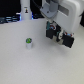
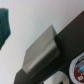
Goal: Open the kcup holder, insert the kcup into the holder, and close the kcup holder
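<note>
The kcup, a small white pod with a green top, stands upright on the white table at the exterior view's left. My gripper hangs at the exterior view's upper right, well away from the kcup. It sits against a black boxy shape that looks like the kcup holder. Dark gripper and dark box merge, so the finger gap is unreadable. In the wrist view a pale grey rectangular handle sits very close on the black holder front. A teal finger shows at the left edge there.
The white base of my arm stands at the back of the table at the exterior view's left. Dark clutter lines the back edge. A teal gripper finger shows at the wrist picture's border.
</note>
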Motion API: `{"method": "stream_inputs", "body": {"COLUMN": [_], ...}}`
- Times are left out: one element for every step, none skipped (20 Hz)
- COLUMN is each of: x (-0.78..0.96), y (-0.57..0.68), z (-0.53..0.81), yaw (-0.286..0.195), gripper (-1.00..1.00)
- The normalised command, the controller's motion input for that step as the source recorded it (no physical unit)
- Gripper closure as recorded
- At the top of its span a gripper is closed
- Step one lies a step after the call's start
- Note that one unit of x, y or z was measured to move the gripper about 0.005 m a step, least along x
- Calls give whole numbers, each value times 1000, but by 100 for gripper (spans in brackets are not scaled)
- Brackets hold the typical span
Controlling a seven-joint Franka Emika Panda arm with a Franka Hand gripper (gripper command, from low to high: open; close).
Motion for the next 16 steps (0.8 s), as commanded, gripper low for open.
{"method": "stream_inputs", "body": {"x": [-470,-500,-512,-504,-520,-480,-435,-355,-255,-223,-180,-189,-211,-231,-243,-219], "y": [-422,-440,-465,-487,-520,-559,-568,-569,-576,-585,-577,-574,-562,-552,-585,-601], "z": [13,0,-13,-29,-107,-111,-116,-142,-178,-206,-207,-208,-213,-242,-269,-291], "yaw": [-233,-225,-218,-215,-207,-204,-202,-201,-204,-206,-214,-214,-217,-220,-213,-210], "gripper": [-100,-100,-100,-100,-100,-100,-100,-100,-100,-100,-100,-100,-100,-100,-100,-100]}}
